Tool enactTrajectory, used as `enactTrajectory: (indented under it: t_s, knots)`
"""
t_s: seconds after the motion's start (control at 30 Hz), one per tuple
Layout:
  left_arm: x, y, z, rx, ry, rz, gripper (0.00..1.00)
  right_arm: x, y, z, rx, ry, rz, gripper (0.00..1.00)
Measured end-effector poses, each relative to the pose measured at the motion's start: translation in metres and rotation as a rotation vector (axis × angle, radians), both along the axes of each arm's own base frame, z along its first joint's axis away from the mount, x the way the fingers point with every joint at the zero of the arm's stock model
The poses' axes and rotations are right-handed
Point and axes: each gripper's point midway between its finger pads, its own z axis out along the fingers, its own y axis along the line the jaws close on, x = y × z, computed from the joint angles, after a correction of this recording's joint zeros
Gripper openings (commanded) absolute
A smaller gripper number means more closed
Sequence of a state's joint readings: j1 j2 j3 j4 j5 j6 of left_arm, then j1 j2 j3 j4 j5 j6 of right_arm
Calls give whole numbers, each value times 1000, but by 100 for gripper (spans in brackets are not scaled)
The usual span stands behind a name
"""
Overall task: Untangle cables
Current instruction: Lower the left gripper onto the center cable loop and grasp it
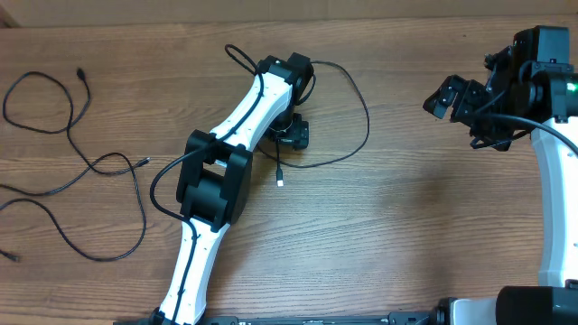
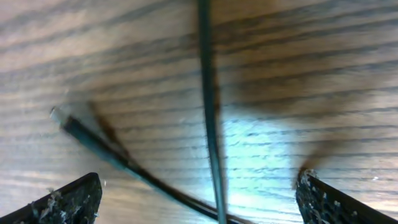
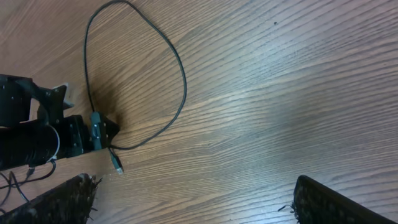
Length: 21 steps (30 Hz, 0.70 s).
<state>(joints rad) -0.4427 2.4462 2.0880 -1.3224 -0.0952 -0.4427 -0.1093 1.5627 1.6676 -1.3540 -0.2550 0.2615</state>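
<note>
One thin black cable (image 1: 365, 116) loops across the table's middle and ends in a small plug (image 1: 281, 183). My left gripper (image 1: 289, 134) hovers low over that cable near the plug. In the left wrist view the left gripper (image 2: 199, 208) is open, with a straight strand (image 2: 209, 106) and a slanting plug end (image 2: 74, 127) lying on the wood between its fingers, untouched. More loose cables (image 1: 86, 167) sprawl at the far left. My right gripper (image 1: 450, 99) hangs open at the upper right, holding nothing. The right wrist view shows the cable loop (image 3: 181, 78) and the plug (image 3: 117, 165).
The left arm (image 1: 221, 171) stretches diagonally from the front edge to the table's middle, with its own thicker wire (image 1: 161, 185) arching beside it. The right arm's base (image 1: 542, 302) stands at the front right corner. Bare wood (image 1: 415, 217) lies between the arms.
</note>
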Motion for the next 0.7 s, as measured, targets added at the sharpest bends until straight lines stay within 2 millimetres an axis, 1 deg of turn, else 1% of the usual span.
enactTrajectory:
  t_s: [0.27,0.53,0.7]
  knots:
    - [-3,1,0,16,-7,154,100,0,0,0,0,2,0,100]
    - [-3,-1,-3,-10,-22,190,100,-4,1,-2,2,20,0,100]
    - [-1,-3,-9,-90,-41,202,99,-6,1,-2,-2,23,11,100]
